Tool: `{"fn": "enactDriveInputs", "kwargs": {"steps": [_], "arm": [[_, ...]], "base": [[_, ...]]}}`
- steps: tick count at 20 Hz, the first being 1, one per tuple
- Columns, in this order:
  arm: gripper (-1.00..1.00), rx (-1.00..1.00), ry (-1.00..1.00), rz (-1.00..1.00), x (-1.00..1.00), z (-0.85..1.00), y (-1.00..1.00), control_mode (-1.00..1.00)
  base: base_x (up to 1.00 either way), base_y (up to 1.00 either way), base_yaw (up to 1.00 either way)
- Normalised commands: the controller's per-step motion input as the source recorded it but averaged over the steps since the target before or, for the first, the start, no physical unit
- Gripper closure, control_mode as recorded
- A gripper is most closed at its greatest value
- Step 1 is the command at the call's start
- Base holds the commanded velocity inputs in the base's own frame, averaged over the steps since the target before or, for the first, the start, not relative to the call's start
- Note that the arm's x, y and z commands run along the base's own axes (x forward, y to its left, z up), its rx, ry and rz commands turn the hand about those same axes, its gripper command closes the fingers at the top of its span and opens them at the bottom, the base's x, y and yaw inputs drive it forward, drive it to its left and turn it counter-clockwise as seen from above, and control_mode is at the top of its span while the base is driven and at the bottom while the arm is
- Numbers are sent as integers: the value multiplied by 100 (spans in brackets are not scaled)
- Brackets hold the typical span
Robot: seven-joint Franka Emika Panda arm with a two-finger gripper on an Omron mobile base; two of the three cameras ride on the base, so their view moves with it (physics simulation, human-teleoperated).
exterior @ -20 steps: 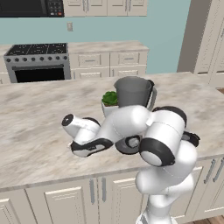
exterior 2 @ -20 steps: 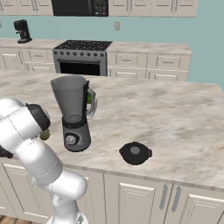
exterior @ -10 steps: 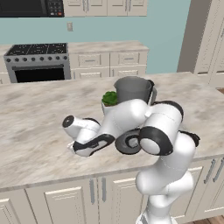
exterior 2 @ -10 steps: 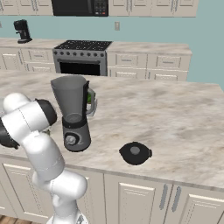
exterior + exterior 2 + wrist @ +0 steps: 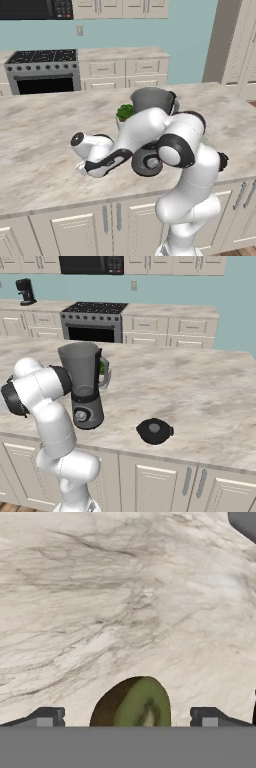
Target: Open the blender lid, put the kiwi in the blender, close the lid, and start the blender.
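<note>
The small brownish-green cut kiwi (image 5: pixel 131 704) sits between the gripper's (image 5: pixel 127 717) wide-spread, empty fingers (image 5: pixel 46 716). Contact is probably not yet made. Lower squarely, then close gently across its middle.

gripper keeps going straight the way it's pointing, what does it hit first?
Most likely the kiwi: in the hand view it sits between the open gripper's fingertips, on the counter. How far off it is cannot be told.

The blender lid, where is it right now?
In the right base view the lid lies flat on the counter, near its front edge, to the right of the blender.
</note>
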Motion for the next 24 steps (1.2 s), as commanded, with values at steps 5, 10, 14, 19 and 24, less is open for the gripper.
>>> {"fn": "enactDriveInputs", "kwargs": {"steps": [5,10,14,19,24], "arm": [[-100,3,0,0,0,-22,-6,-100],[-100,4,0,0,0,-23,-13,-100],[100,10,0,0,0,-29,-48,-100],[100,15,-9,0,-10,-8,-59,-100],[100,11,-22,0,-15,27,-31,-100]], "base": [[0,0,0],[0,0,0],[0,0,0],[0,0,0],[0,0,0]]}}
